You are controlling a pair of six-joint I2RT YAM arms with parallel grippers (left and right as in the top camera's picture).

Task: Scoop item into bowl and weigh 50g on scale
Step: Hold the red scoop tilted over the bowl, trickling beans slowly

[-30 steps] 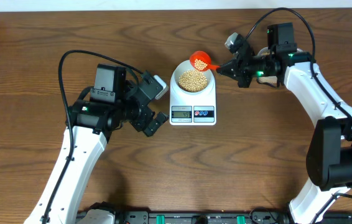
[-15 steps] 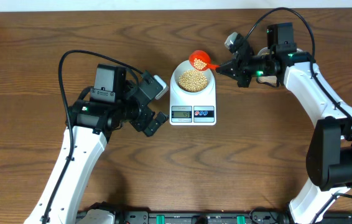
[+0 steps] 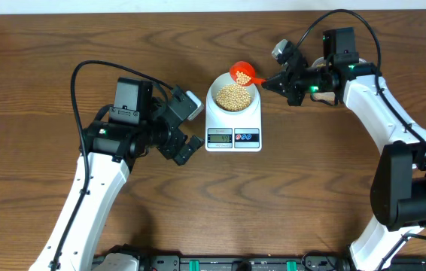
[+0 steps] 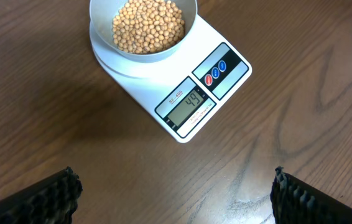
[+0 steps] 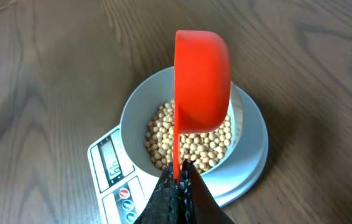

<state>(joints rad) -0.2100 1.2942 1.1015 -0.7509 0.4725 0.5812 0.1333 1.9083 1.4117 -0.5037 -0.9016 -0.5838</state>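
The white scale [image 3: 233, 137] sits mid-table with the pale bowl [image 3: 213, 96] on it, filled with tan beans [image 3: 233, 96]. My right gripper [image 3: 267, 83] is shut on the thin handle of a red scoop [image 3: 241, 73], whose cup hangs tilted over the bowl's far-right rim. In the right wrist view the scoop [image 5: 202, 78] is turned on its side above the beans [image 5: 194, 146], and the gripper [image 5: 179, 177] pinches its handle. My left gripper [image 3: 196, 124] stands open just left of the scale, holding nothing. In the left wrist view its fingers [image 4: 51, 199] flank bare wood below the scale [image 4: 213, 87], bowl [image 4: 101, 34] and beans [image 4: 148, 25].
Brown wooden tabletop [image 3: 47, 68] lies all round the scale. Both arms' black cables arc over the table at left [image 3: 77, 75] and right [image 3: 371, 30]. A black rail [image 3: 228, 263] runs along the near edge.
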